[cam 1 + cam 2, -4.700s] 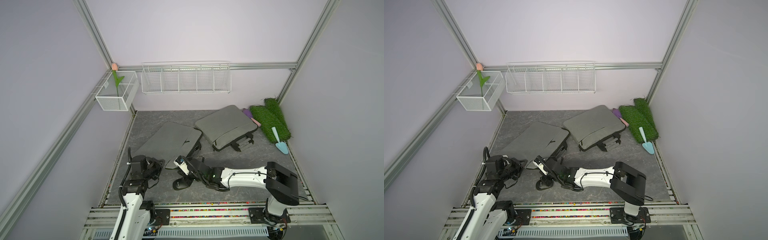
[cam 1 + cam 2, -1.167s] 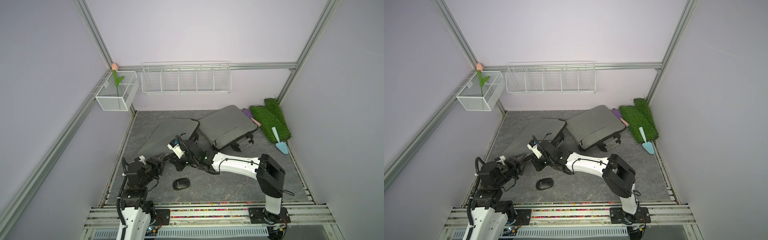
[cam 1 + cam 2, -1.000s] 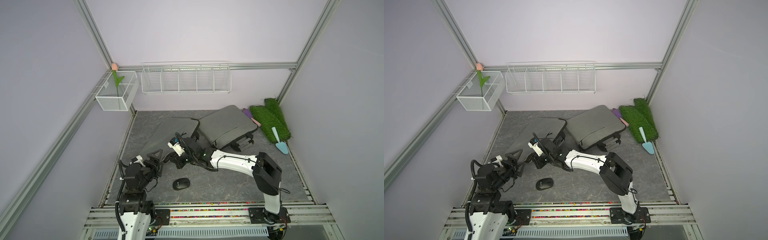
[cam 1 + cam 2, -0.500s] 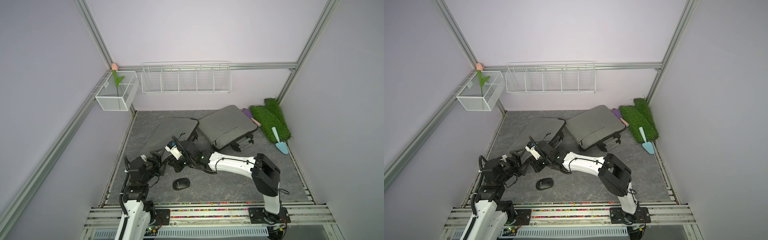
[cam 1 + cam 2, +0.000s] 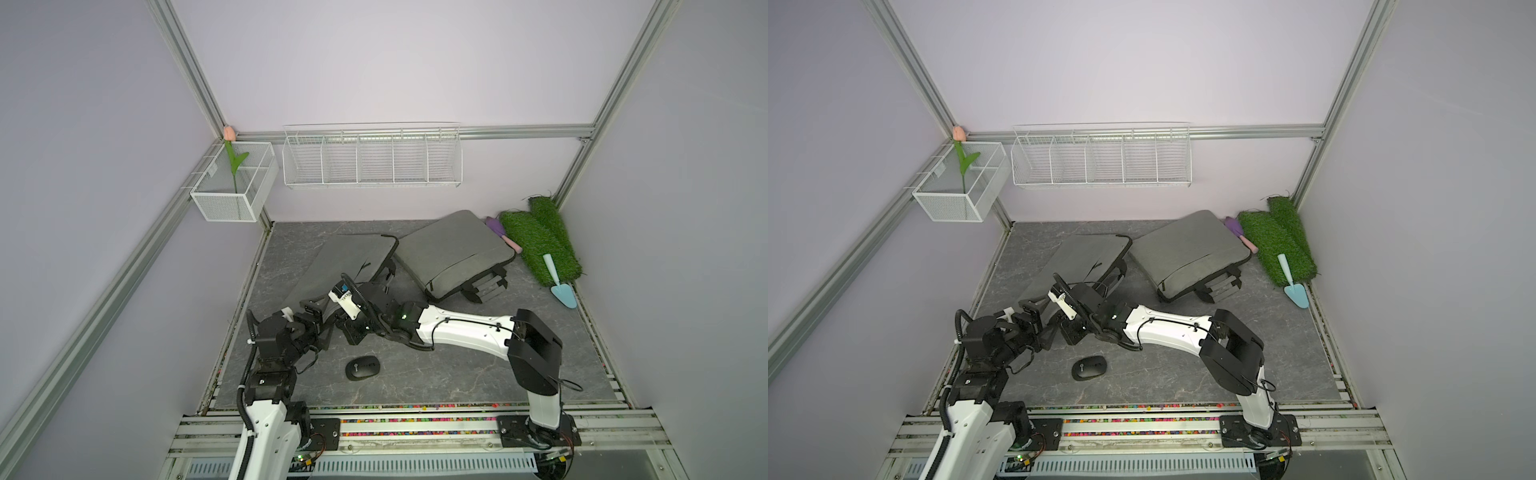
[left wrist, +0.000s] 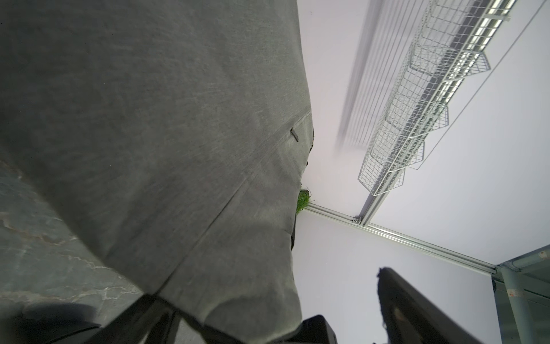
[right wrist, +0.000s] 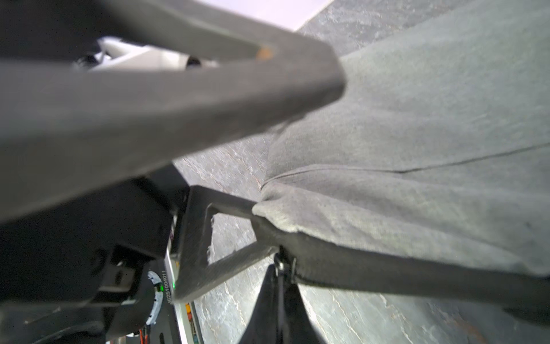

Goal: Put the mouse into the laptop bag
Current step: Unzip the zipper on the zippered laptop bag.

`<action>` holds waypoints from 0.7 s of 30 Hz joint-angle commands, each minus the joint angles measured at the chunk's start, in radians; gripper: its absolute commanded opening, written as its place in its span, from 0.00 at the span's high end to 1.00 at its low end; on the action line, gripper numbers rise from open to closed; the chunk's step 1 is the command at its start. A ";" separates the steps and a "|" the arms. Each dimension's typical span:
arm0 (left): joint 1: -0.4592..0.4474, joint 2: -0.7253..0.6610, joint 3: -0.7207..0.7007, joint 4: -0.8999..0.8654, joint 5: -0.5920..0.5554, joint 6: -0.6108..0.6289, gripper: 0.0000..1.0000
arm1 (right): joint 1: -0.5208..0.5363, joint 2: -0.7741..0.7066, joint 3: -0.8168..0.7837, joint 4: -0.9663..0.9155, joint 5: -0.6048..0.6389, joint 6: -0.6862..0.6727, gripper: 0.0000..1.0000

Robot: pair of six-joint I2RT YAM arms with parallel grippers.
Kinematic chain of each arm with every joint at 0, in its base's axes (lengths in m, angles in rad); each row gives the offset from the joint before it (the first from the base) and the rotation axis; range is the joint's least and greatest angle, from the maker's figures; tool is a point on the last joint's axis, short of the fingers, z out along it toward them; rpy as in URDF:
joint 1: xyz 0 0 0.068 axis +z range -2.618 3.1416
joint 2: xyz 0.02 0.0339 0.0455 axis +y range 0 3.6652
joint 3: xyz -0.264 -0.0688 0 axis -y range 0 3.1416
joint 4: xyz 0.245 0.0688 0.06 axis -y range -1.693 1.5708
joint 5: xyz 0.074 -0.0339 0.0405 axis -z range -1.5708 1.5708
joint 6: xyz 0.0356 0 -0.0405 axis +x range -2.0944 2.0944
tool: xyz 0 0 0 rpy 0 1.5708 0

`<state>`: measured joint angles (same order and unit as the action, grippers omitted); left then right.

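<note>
Mouse (image 5: 364,368) lies untouched on the table (image 5: 457,374), just base-side of both grippers, not yet bagged. Left gripper (image 5: 320,322): its jaws have spread fully and now straddle the raised near corner of the laptop bag (image 5: 345,262), clamping nothing. Right gripper (image 7: 282,268), just beside it, stays pinched on the zip edge, holding it up. You likely want the left to take that lip, freeing the right for the mouse.

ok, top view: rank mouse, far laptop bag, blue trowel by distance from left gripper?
1. mouse, front floor, beside the left gripper.
2. far laptop bag, back centre-right.
3. blue trowel, right edge by the grass rolls.
</note>
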<state>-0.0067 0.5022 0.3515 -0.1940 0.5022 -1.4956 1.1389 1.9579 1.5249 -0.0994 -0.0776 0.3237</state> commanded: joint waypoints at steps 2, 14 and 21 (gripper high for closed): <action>-0.001 -0.073 0.045 -0.084 -0.007 -0.019 0.00 | -0.049 -0.021 0.072 0.108 -0.053 -0.027 0.94; -0.001 0.054 0.018 0.093 -0.023 -0.069 0.00 | 0.010 -0.065 0.053 0.163 -0.085 -0.024 0.93; 0.001 0.148 0.039 0.142 -0.040 -0.036 0.55 | 0.045 -0.102 -0.001 0.187 -0.088 -0.018 0.93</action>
<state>-0.0067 0.6376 0.3611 -0.1104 0.4866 -1.5425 1.1671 1.9514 1.5383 -0.0135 -0.1284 0.3149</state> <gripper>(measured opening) 0.671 0.068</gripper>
